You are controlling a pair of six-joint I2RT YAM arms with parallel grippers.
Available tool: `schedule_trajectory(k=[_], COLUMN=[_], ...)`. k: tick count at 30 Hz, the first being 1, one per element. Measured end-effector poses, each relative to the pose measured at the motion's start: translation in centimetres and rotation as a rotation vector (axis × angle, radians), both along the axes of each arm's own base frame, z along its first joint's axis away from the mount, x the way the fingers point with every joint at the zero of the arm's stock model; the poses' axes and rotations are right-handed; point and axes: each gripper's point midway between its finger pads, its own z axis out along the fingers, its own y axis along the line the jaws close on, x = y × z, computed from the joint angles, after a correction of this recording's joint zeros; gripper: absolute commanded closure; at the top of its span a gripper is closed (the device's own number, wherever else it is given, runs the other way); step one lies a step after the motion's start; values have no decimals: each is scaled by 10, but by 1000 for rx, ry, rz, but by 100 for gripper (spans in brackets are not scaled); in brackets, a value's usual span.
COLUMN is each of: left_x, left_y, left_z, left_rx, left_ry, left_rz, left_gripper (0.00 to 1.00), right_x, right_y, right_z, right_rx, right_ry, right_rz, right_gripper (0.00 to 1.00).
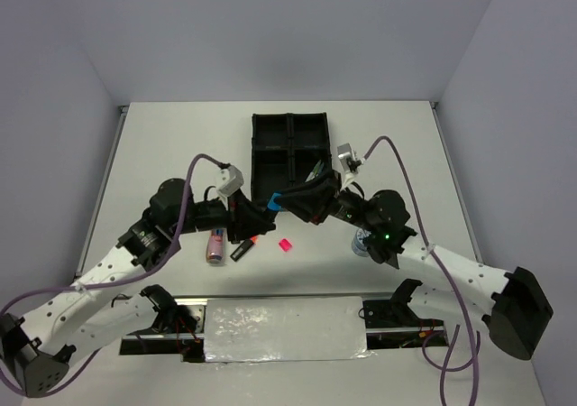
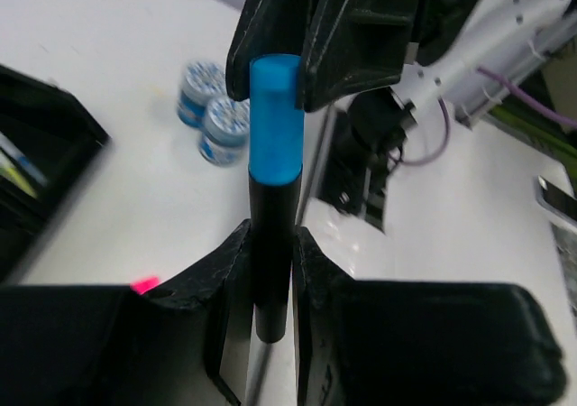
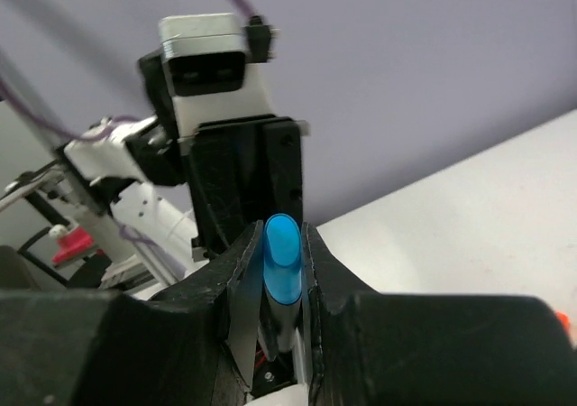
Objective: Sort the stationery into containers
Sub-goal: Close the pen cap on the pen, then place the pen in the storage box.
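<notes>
the left gripper point(image 2: 270, 236) is closest to us in its own wrist view, and its two fingers are squeezed tight on the black body of a blue-capped highlighter point(image 2: 273, 108). the right gripper point(image 3: 281, 244) is squeezed on the same pen from the other end, with its fingers on either side of the blue cap. so both grippers hold one pen at once, tip to tip, and the pen is up in the air between them. from above, the pen hangs over the table just beside the near end of the black tray point(image 1: 255, 153), not over any box of it yet. here is what could go wrong. the right gripper only has the cap, so if the two arms pull apart, the cap may pop off and the body may stay behind. if one gripper lets go before the other has a good hold, the pen may tip or drop onto the table, near the pink square point(image 1: 286, 244) and the pink tube point(image 1: 215, 245). the two blue-white rolls point(image 2: 212, 108) sit on the table under the arms, and a low swing could knock them away.
</notes>
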Motion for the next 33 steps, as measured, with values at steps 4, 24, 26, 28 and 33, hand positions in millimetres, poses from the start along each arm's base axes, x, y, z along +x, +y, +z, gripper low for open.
schedule_trajectory(k=[4, 24, 26, 28, 33], left_x=[14, 158, 176, 193, 211], left_y=[9, 17, 15, 13, 16], left_z=[20, -48, -58, -76, -127], left_rx=[-77, 142, 180, 226, 346], left_ry=[-105, 57, 100, 153, 265], left_rz=[112, 667, 728, 784, 880], left_gripper=[100, 100, 100, 100, 92], right_x=[13, 104, 94, 86, 66], right_y=[5, -94, -107, -116, -131], right_z=[23, 0, 6, 9, 4], right_rx=[-90, -424, -418, -411, -425], right_ry=[61, 400, 397, 392, 394], right_rz=[-55, -607, -636, -655, -668], right_gripper=[79, 20, 20, 20, 20])
